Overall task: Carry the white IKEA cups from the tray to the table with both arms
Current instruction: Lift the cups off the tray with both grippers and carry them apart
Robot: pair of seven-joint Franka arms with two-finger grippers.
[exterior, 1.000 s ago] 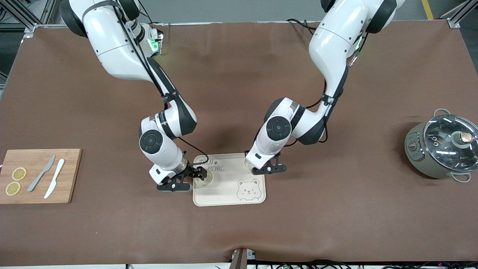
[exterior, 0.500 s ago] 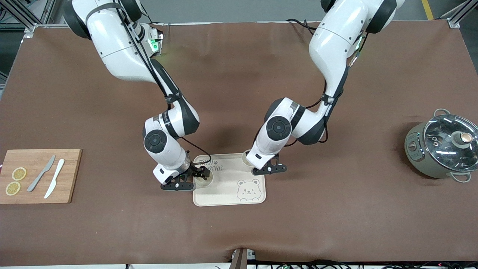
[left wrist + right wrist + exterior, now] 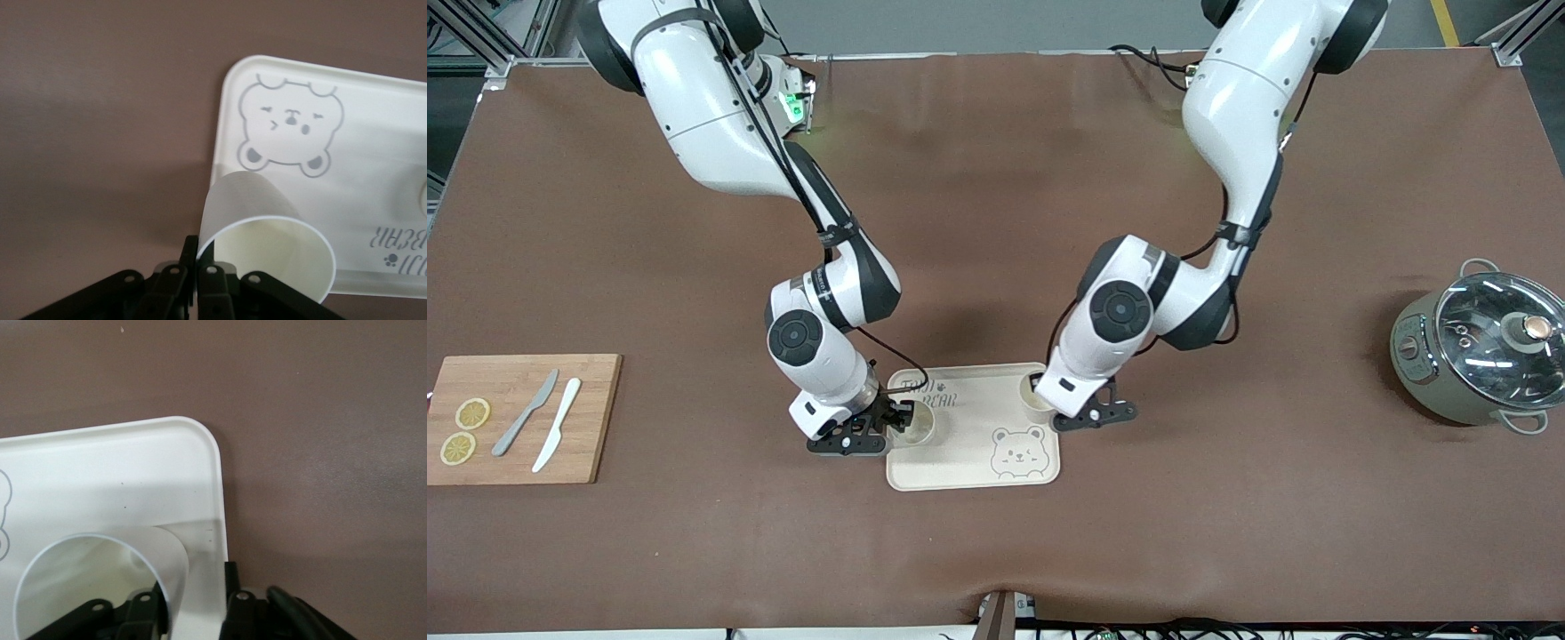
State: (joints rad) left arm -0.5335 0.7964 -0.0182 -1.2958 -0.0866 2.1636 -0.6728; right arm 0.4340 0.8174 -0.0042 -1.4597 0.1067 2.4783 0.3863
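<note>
A cream tray (image 3: 978, 418) printed with a bear lies mid-table. One white cup (image 3: 917, 425) stands on the tray's corner toward the right arm's end. My right gripper (image 3: 895, 418) is open astride its wall; in the right wrist view the gripper (image 3: 195, 580) has one finger inside the cup (image 3: 100, 587) and one outside, apart from it. My left gripper (image 3: 1048, 402) is shut on the rim of the second white cup (image 3: 1036, 396) at the tray's corner toward the left arm's end. The left wrist view shows that gripper (image 3: 199, 248) pinching the cup (image 3: 267, 233) over the tray (image 3: 373, 173).
A wooden cutting board (image 3: 596, 418) with two lemon slices (image 3: 471, 413) and two knives (image 3: 527, 424) lies toward the right arm's end. A grey-green pot with a glass lid (image 3: 1476, 347) stands toward the left arm's end.
My left arm has moved toward its own end of the table, carrying its cup a little that way along the tray. My right arm has shifted only slightly beside its cup.
</note>
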